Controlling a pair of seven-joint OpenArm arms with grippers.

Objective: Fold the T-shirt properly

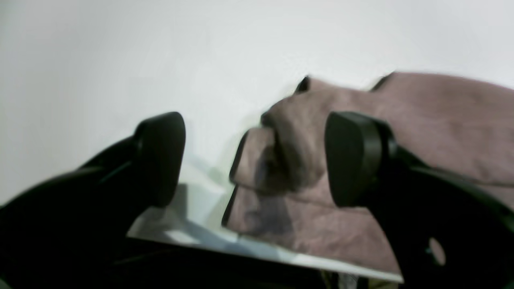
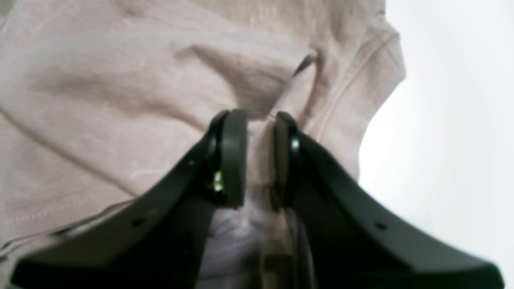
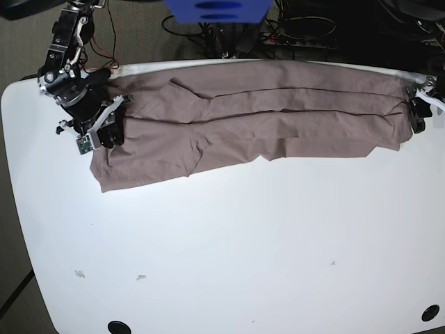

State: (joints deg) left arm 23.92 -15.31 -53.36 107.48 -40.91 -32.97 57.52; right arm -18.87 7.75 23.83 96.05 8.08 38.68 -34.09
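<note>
While the T-shirt is lying stretched as a long band along the table's far edge, right gripper is pinching one end, left gripper is gaping unladen; crosswise folding remains.

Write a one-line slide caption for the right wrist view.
Right gripper pinches a fold of the mauve T-shirt between nearly closed pads.
</note>
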